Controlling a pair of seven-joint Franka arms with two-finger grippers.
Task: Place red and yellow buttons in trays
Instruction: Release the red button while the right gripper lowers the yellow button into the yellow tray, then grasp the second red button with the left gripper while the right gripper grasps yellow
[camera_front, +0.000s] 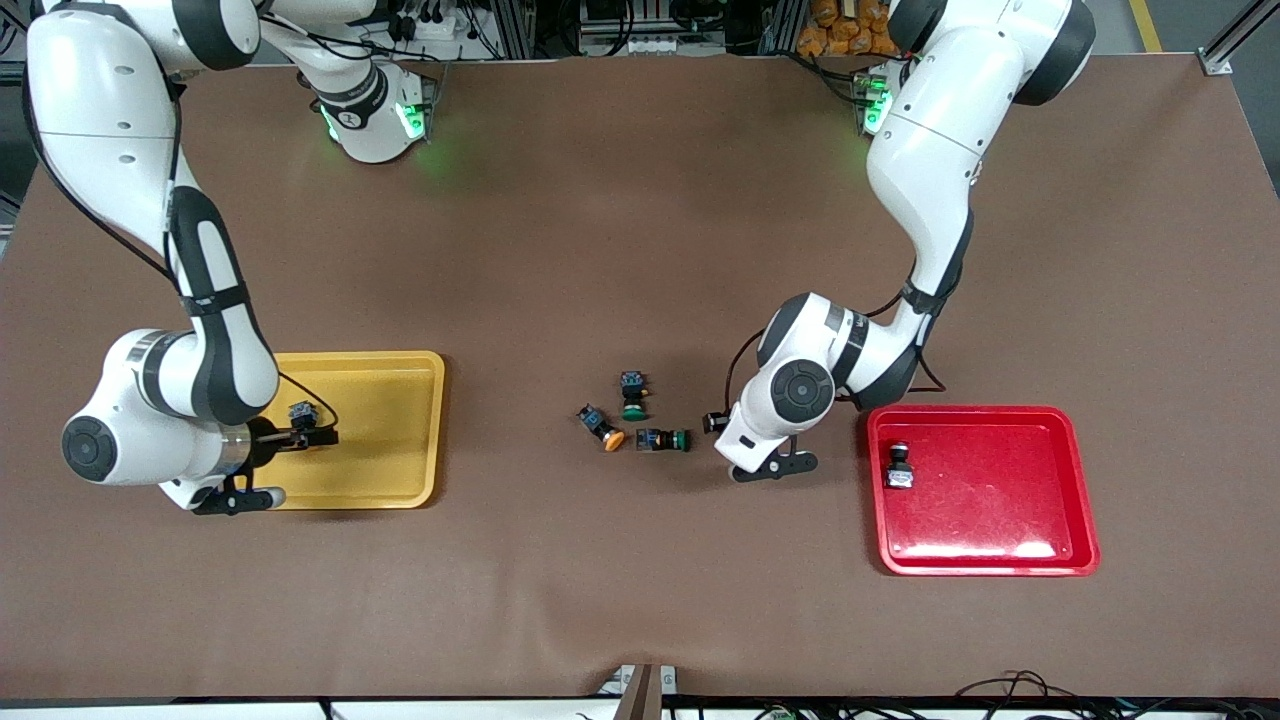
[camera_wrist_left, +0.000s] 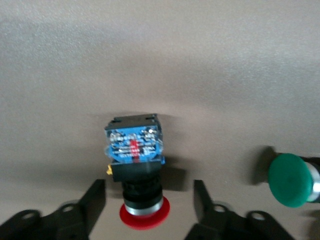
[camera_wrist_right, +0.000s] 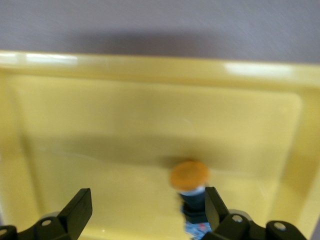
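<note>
A yellow tray (camera_front: 400, 480) sits at the right arm's end of the table, a red tray (camera_front: 1050, 500) at the left arm's end with one button (camera_front: 899, 466) inside. The right gripper (camera_wrist_right: 145, 210), fingers spread wide, hangs over the yellow tray, a yellow-capped button (camera_wrist_right: 192, 192) against one finger. The left gripper (camera_wrist_left: 150, 205), fingers apart, straddles a red-capped button (camera_wrist_left: 137, 175) on the table.
</note>
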